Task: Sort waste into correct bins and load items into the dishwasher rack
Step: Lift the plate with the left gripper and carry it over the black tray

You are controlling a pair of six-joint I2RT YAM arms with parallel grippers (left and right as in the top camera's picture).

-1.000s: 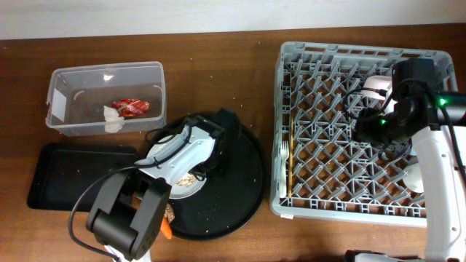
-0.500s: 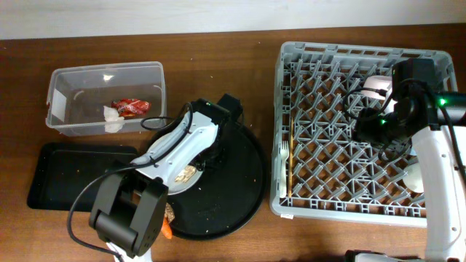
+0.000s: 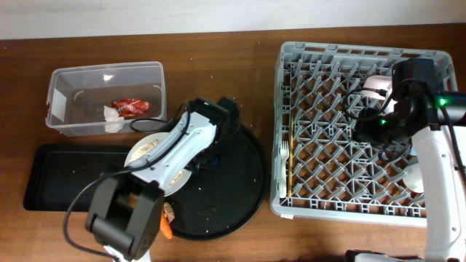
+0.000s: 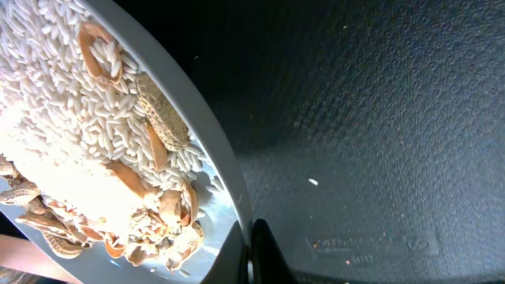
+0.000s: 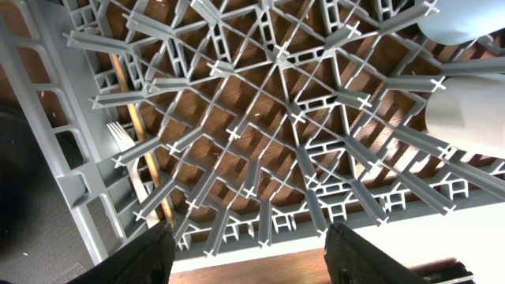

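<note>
My left gripper (image 4: 254, 252) is shut on the rim of the white round plate (image 4: 213, 158), which carries beige grainy food scraps (image 4: 79, 142). In the overhead view the plate (image 3: 145, 151) hangs over the left edge of the round black tray (image 3: 240, 182), beside the shallow black rectangular tray (image 3: 65, 175). The clear tub (image 3: 65, 80) holds the red wrapper (image 3: 131, 107) and white tissue (image 3: 113, 118). My right gripper (image 5: 252, 260) is open and empty above the dishwasher rack (image 3: 349, 52). The chopsticks (image 3: 291, 156) and fork (image 3: 282, 154) lie in the rack.
The pink bowl (image 3: 377, 87) and white cup (image 3: 415, 175) sit in the rack's right side; a light-blue cup (image 5: 465, 16) shows in the right wrist view. The carrot (image 3: 167, 230) and brown scrap (image 3: 170, 211) lie on the round tray's front left edge.
My left gripper has carried the plate left, from the left part of the round tray out over its left edge. The right arm has not moved.
</note>
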